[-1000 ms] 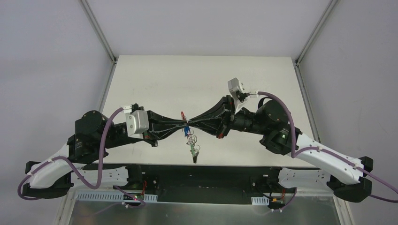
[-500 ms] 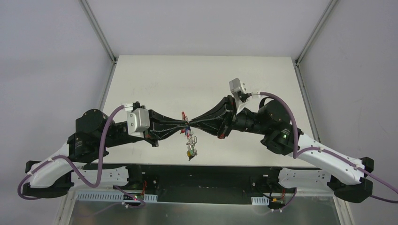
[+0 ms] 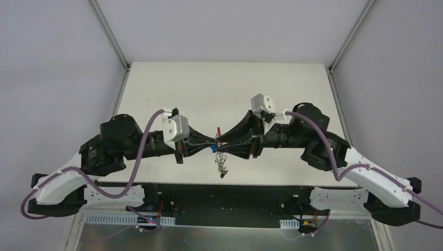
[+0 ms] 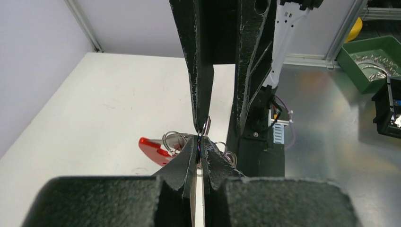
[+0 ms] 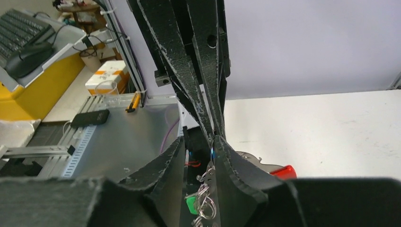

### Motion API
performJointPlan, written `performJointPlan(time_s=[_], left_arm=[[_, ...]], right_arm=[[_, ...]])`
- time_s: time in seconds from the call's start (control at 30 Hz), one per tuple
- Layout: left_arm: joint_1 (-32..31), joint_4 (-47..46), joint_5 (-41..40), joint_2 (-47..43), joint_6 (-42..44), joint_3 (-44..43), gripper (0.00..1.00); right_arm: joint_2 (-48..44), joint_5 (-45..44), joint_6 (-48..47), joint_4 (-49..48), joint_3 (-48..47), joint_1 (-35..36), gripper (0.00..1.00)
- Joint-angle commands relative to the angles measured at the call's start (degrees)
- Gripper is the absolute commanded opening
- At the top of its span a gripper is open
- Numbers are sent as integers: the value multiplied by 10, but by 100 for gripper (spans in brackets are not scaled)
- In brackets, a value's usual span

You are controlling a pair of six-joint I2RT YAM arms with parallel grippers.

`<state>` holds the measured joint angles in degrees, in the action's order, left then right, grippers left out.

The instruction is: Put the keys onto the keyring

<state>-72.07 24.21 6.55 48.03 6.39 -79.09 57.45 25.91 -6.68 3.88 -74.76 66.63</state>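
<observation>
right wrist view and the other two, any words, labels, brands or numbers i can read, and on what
No text can be read in any view.
box, white with orange patches: any print is too blurred to read.
keyboard: key letters are too small to read.
bunch of keys: too small to show any marking.

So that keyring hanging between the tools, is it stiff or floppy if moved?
Probably floppy: the keyring dangles as a loose chain below the left tool, so it'd likely swing. Probably light: one fingertip pinch seems to carry it.
</observation>
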Motion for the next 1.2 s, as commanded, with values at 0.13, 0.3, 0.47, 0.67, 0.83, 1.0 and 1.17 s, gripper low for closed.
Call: performJointPlan(time_s=[0.13,0.3,0.47,0.67,0.83,1.0,1.17], left_arm=[[-3,32,-6,-3,-14,-33,0],[-3,48,12,0,-15,-38,0],[-3,69,27,15,-18,-52,0],[-4,94,34,28,-17,-69,0],[-3,108,37,33,-10,-77,0],[-3,118,39,37,-5,-84,0],[-3,122,43,39,-3,-88,0]], right_arm=[[9,36,-82,118,-69,4,35],[23,32,-117,186,-110,4,37],[52,28,-131,234,-153,4,39],[90,11,-131,284,-199,4,39],[106,-6,-130,304,-214,4,37],[108,-11,-132,320,-220,4,37],[119,-10,-133,333,-232,4,34]])
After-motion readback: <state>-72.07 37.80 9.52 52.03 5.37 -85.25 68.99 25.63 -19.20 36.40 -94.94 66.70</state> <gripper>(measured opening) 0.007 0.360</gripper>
